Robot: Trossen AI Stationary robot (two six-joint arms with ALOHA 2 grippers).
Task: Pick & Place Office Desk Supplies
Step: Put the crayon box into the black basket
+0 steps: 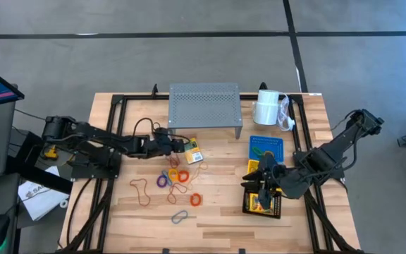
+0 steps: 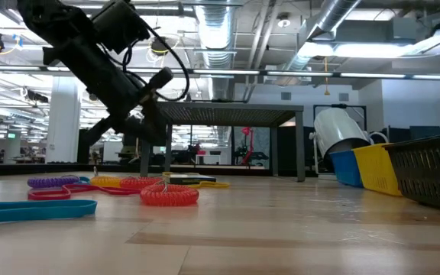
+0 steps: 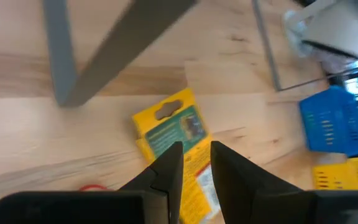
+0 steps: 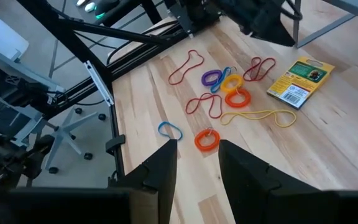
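A yellow-green crayon box lies flat on the wooden table in front of the grey shelf; it also shows in the left wrist view. My left gripper hangs just by the box's left side, fingers slightly apart, clear of the table in the low view. Several thin loops (red, purple, orange, grey) lie mid-table. My right gripper is open and empty above the black basket, beside the yellow basket and the blue basket.
The grey perforated shelf stands at the table's far middle, close behind my left gripper. A white cylinder with a cord lies at the far right. Something yellow lies in the black basket. Bare wood shows along the near edge.
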